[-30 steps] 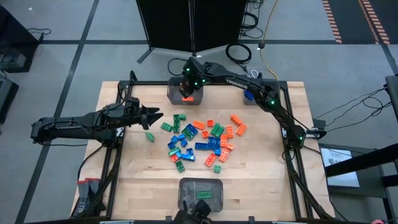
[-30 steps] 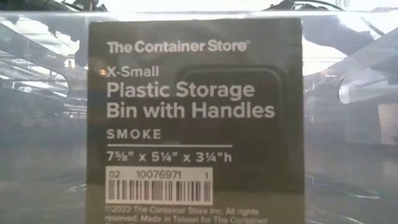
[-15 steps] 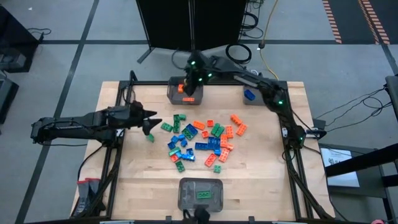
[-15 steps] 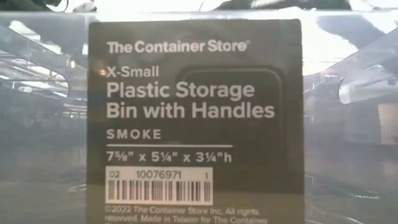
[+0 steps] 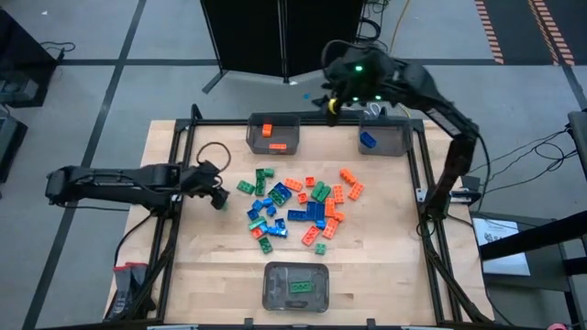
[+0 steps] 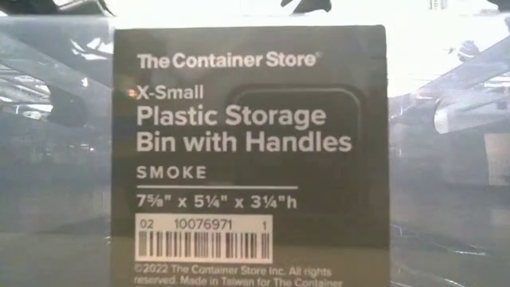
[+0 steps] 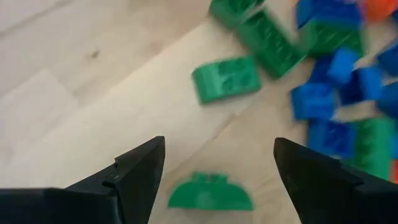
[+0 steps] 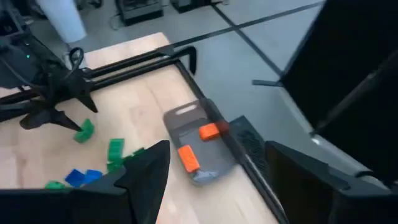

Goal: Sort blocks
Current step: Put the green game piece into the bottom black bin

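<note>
Blocks (image 5: 295, 209) in orange, green and blue lie heaped at the table's (image 5: 385, 266) middle, with one green block (image 5: 221, 203) apart toward the left edge. The left gripper (image 5: 218, 186) hangs over that block, jaws wide open and empty. The right gripper (image 5: 330, 101) is raised beyond the far edge, jaws parted, holding nothing. Two orange blocks (image 5: 273, 137) rest in the far-edge bin (image 5: 253, 136); a blue block (image 5: 368, 139) lies in the neighbouring bin (image 5: 398, 143), a green one (image 5: 298, 287) in the near-edge bin (image 5: 271, 293).
</note>
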`<action>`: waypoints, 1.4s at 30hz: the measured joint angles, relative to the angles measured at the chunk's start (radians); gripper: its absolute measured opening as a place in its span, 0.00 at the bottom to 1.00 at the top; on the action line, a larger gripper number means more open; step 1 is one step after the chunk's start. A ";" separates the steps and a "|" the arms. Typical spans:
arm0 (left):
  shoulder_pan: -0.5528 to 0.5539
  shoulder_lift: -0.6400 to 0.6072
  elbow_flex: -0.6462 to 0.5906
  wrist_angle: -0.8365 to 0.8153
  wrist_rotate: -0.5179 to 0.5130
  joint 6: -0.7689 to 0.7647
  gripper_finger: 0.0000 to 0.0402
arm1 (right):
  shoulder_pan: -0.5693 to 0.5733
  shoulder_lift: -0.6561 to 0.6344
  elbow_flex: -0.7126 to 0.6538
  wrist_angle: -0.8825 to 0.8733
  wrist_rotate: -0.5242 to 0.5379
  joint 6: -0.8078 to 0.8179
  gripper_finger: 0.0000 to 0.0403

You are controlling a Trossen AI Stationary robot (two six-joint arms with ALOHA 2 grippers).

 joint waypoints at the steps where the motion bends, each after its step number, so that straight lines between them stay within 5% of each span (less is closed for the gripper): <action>1: -0.005 0.024 0.013 -0.004 0.004 0.022 0.75 | 0.001 -0.014 0.000 -0.019 0.009 0.000 0.63; 14: -0.177 0.294 0.365 -0.109 -0.044 0.651 0.75 | 0.001 -0.022 -0.002 -0.252 0.023 -0.027 0.63; 21: -0.147 0.365 0.318 -0.158 0.107 0.656 0.75 | 0.001 -0.028 -0.002 -0.321 0.021 -0.069 0.63; 32: -0.154 0.419 0.292 -0.153 0.111 0.675 0.75 | -0.002 -0.038 -0.002 -0.381 0.020 -0.102 0.63; 35: -0.140 0.426 0.293 -0.155 0.071 0.550 0.75 | -0.002 -0.039 -0.002 -0.385 0.020 -0.108 0.63; 42: -0.106 0.447 0.293 -0.295 0.004 -0.258 0.75 | -0.002 -0.039 -0.002 -0.397 0.020 -0.123 0.63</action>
